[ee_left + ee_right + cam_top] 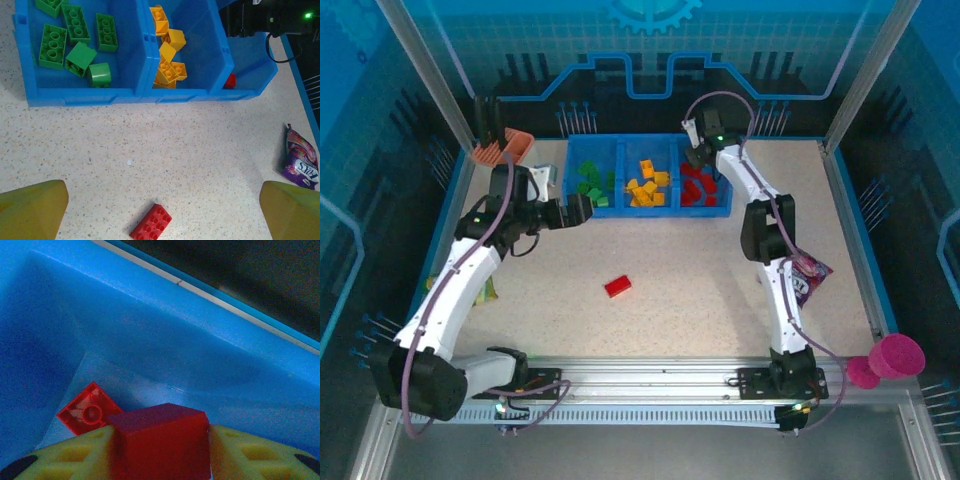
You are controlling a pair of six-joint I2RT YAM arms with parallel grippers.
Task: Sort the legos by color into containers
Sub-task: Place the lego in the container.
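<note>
One red brick (159, 432) pinched in right gripper (160, 452), tray wall (200, 355) at twelve o'clock. Spread wide, left gripper (160, 200) has loose brick (151, 229) at six on bare table (190, 150).

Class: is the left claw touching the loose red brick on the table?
Apart. In the left wrist view the red brick lies between the open fingers of the left claw, bare table either side.

My speckled beige tabletop (680, 320) is boxed in by see-through blue panels (620, 40) left, right and far, metal rail (660, 375) near me.
</note>
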